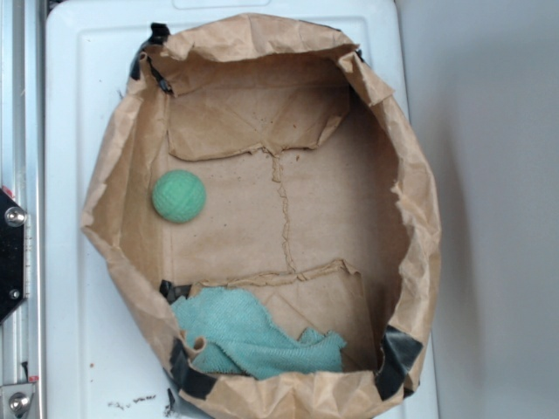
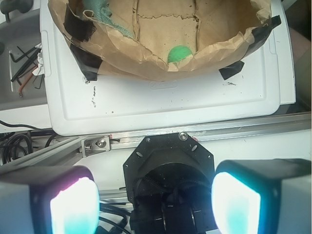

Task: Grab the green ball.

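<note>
The gripper [image 2: 151, 200] shows up only in the wrist view, way down at the bottom. Its two fingers [image 2: 73, 207] are far apart, with a big gap between them, and nothing is in that gap. The pads look bright and bluish. Right behind the gap sits the black round base of the robot [image 2: 168, 168], next to a silver metal rail [image 2: 204, 131]. The green ball [image 1: 179, 195] is well apart from the gripper. It sits inside a brown paper bag [image 1: 417, 183] that is rolled down and open like a bowl. In the view from above, the ball rests on the flat paper floor near the left wall of the bag. It has little criss-cross lines on it. In the wrist view only part of the ball peeks over the crinkly edge of the bag. A teal cloth [image 1: 249, 336] lies bunched at the bottom end of the bag, apart from the ball. Black tape [image 1: 397, 353] holds some corners of the bag. The bag stands on a white plastic lid [image 1: 74, 105]. Some dark wires [image 2: 22, 61] lie off to the side of the lid.
</note>
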Controlling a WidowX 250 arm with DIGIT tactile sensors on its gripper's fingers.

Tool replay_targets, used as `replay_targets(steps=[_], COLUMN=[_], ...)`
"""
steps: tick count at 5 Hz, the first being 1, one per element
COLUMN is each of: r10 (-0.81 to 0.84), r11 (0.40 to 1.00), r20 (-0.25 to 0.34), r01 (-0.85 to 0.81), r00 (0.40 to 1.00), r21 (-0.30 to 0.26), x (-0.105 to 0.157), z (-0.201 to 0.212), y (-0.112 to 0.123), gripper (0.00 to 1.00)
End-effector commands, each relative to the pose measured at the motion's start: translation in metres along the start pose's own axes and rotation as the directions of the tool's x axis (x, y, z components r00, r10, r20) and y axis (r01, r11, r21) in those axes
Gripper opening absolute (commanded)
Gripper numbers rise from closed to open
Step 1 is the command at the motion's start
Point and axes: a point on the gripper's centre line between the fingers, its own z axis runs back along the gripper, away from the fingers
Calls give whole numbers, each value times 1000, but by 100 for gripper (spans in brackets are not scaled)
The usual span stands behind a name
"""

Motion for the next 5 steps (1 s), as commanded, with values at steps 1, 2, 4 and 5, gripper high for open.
replay_targets(steps=[1,2,4,5], r10=[0,87,175,164], r11=[1000,996,984,986], r20=[0,20,84,124], r01=[0,-87,-176,-166], r00=[1000,996,981,979], r21=[0,13,9,7], x=[0,41,103,117], z=[0,-13,-42,-60], y=[0,-15,-9,8], gripper=[100,100,100,100])
